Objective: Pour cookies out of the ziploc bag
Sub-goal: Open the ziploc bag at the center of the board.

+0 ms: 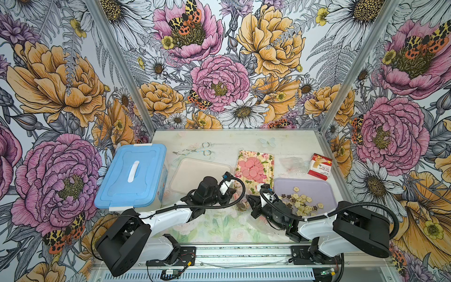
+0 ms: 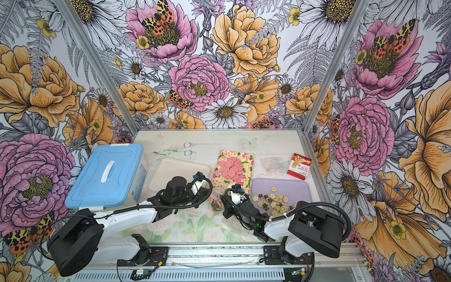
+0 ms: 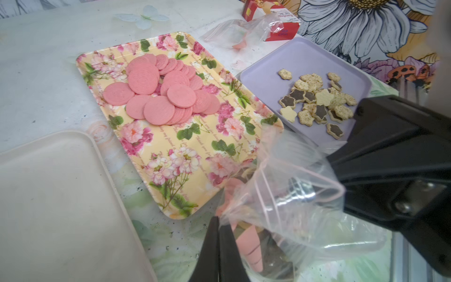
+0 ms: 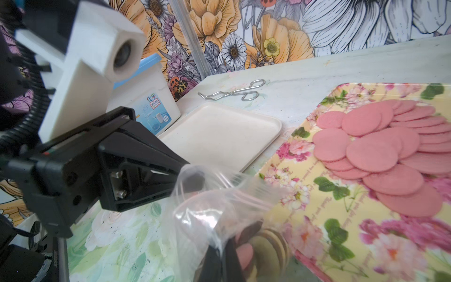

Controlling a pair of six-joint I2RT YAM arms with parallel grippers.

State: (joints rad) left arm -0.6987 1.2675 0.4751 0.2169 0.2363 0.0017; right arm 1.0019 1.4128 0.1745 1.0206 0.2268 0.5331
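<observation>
A clear ziploc bag (image 1: 240, 201) (image 2: 216, 201) hangs low over the table between my two grippers. Inside it are pink, brown and yellow round cookies (image 3: 249, 241) (image 4: 264, 244), bunched at the bag's bottom. My left gripper (image 3: 218, 221) (image 1: 230, 193) is shut on one edge of the bag's plastic. From the opposite side my right gripper (image 4: 220, 247) (image 1: 250, 199) is shut on the film close to the cookies. The bag's pink zip rim (image 3: 324, 178) gapes open between them, beside the floral tray's near corner.
The floral tray (image 1: 266, 158) holds pink discs (image 1: 251, 168). A lilac tray (image 1: 314, 188) holds star-shaped biscuits (image 1: 302, 202). A cream tray (image 1: 195, 173) lies bare. A blue-lidded box (image 1: 133, 173) stands left. Metal tongs (image 1: 195, 150), a crumpled bag (image 1: 291, 163) and a red carton (image 1: 319, 166) lie further back.
</observation>
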